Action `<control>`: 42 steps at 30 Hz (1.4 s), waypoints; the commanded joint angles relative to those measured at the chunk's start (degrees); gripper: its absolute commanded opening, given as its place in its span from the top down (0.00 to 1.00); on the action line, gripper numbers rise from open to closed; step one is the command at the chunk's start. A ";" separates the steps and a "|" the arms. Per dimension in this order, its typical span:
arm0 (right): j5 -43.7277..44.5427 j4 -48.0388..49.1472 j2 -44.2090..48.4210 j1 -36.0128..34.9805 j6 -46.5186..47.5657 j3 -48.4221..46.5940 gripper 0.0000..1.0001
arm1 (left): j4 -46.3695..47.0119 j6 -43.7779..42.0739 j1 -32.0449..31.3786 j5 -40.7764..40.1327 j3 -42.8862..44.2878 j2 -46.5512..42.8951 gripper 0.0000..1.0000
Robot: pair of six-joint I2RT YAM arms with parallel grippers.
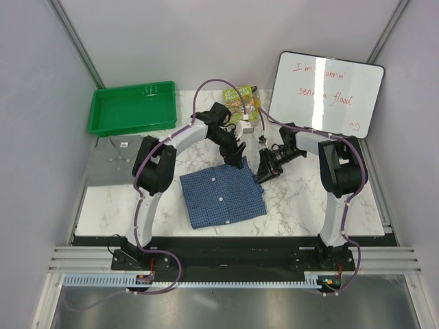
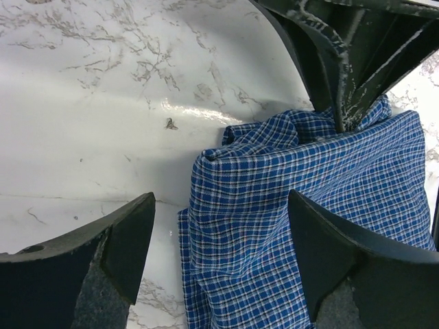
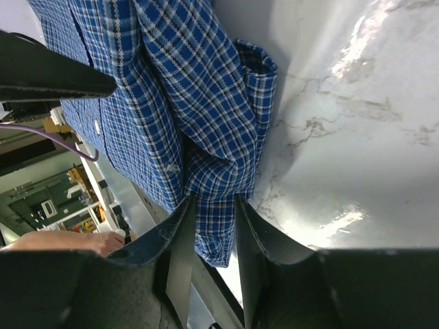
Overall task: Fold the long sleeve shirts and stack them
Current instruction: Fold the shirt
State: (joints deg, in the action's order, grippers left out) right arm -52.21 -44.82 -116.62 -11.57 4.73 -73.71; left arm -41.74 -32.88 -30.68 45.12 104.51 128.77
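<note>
A blue checked long sleeve shirt [image 1: 223,192] lies folded into a rough square on the marble table [image 1: 309,205], white buttons facing up. My left gripper [image 1: 238,159] hovers open over the shirt's far edge; in the left wrist view its fingers [image 2: 130,240] straddle the cloth [image 2: 309,178] without touching it. At the shirt's far right corner, my right gripper [image 1: 264,171] is part open around a bunched fold. The right wrist view shows that strip of checked cloth [image 3: 171,89] filling the gap in the gripper [image 3: 212,202]. The right gripper's dark fingers [image 2: 343,103] appear in the left wrist view, on the cloth.
A green plastic tray [image 1: 132,107] sits at the far left corner. A whiteboard [image 1: 326,92] leans at the far right, with a green-covered booklet [image 1: 241,103] between them. A folded grey shirt lies at the left edge. A person's hand [image 3: 62,241] shows beyond the table.
</note>
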 commanded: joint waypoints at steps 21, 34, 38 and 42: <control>-1.41 -2.03 1.22 -1.17 3.00 2.61 0.66 | 3.41 -2.62 -0.52 9.19 0.96 0.78 0.27; -2.46 -2.12 1.04 -1.70 2.92 3.49 0.78 | 6.58 -1.75 -0.52 9.90 1.31 1.75 0.76; -3.43 -2.64 1.04 -2.05 2.74 4.10 0.82 | 6.58 -0.78 -0.44 9.63 1.23 1.92 0.98; -4.39 -3.26 1.22 -2.40 2.65 4.80 0.89 | 6.93 0.97 -0.26 7.79 1.31 1.84 0.98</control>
State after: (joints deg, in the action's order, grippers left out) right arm -53.58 -46.57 -116.62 -13.26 6.70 -70.02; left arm -37.10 -33.43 -30.96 52.71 104.64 130.61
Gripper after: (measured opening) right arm 0.148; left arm 0.028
